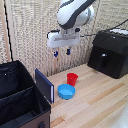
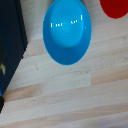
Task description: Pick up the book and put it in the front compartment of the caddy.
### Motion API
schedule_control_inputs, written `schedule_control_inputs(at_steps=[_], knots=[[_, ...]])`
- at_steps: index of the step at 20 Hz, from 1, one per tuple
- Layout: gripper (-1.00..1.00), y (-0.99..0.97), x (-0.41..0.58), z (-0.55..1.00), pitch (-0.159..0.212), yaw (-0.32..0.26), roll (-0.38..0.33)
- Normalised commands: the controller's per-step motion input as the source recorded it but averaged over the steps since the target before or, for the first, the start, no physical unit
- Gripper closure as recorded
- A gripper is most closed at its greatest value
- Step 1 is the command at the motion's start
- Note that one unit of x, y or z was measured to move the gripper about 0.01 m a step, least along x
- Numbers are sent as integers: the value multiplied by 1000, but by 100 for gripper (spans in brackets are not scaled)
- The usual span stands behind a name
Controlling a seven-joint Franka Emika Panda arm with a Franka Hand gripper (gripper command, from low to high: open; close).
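Observation:
The book (image 1: 44,85) has a dark navy cover and stands upright on the wooden table, leaning against the caddy's (image 1: 30,118) side wall. In the wrist view the book (image 2: 11,40) is a dark slab along one edge. The caddy is a black fabric box at the exterior view's left, and a divider (image 1: 15,94) splits it into two sections. The section nearer the camera (image 1: 17,107) holds nothing that I can see. My gripper (image 1: 62,52) hangs open well above the table, over the red cup and blue bowl, with nothing between its fingers.
A red cup (image 1: 72,79) (image 2: 116,7) and a blue bowl (image 1: 66,91) (image 2: 66,31) sit on the table just beside the book. A black glossy appliance (image 1: 110,52) stands at the exterior view's right. A bamboo screen lines the back.

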Motion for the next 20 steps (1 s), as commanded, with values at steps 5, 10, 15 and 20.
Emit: schedule_control_inputs(at_steps=[5, 10, 15, 20], knots=[[-100, 832, 152, 100, 12, 0, -106], [-100, 830, 164, 70, 11, 0, -107], [-100, 728, 189, -12, 31, 0, -138], [-100, 320, 266, -103, 57, 39, -152]])
